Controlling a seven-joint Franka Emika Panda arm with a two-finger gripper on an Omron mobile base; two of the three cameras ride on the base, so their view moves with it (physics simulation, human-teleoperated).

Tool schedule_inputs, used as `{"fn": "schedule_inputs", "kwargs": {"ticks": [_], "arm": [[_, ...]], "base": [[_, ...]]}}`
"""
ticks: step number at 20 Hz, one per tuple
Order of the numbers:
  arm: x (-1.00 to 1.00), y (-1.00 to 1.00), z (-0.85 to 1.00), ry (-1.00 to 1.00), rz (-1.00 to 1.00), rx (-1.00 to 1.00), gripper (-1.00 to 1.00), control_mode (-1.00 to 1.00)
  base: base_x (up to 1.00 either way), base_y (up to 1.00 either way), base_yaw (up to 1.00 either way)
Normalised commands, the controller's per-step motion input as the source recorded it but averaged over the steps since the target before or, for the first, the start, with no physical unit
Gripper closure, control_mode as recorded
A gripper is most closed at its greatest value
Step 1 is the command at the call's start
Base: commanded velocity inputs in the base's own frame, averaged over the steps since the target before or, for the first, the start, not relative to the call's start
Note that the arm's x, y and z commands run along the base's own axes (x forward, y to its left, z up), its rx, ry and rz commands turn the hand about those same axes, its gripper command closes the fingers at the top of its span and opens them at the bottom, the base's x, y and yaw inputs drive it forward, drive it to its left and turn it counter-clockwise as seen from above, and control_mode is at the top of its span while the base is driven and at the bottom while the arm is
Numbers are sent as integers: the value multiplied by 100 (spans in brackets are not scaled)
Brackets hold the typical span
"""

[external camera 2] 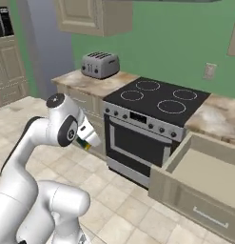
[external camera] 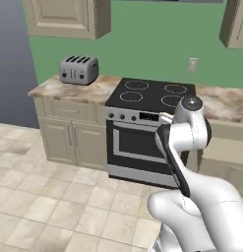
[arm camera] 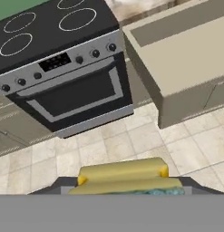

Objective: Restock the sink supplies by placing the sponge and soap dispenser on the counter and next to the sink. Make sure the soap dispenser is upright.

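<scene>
Grey steel toaster [external camera: 79,69] far left on the marbled counter [external camera: 69,88], under a tan wall cabinet [external camera: 69,17]. Black glass stovetop [external camera: 152,93] next along, four white rings on it, oven [external camera: 135,145] below with a row of knobs and a dark door. Further right more counter past the stove, a pale wall outlet [external camera: 192,64] above it on the green wall. Right of the oven, seen from the right base view, a tan drawer [external camera 2: 204,176] pulled wide open, bare inside. White arm folded in the foreground of both base views, wrist pointing toward the oven front, above the tiled floor [external camera: 44,197]. Gripper [arm camera: 124,185] seen from the hand view clamped on the sponge [arm camera: 124,174], yellow block lying crosswise between the dark tips, greenish layer just peeking along its lower edge; same yellow and green sliver at the wrist end in the right base view. Sponge held up in the air over the floor tiles, well short of the counter, in front of the oven and left of the open drawer
</scene>
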Motion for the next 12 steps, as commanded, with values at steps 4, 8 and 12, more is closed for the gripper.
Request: {"fn": "schedule_inputs", "kwargs": {"ticks": [4,8,12], "arm": [[0,0,0,0,0,0,100,100],[0,0,0,0,0,0,100,100],[0,0,0,0,0,0,100,100]], "base": [[1,96,67],[21,85,61],[93,21,54]]}}
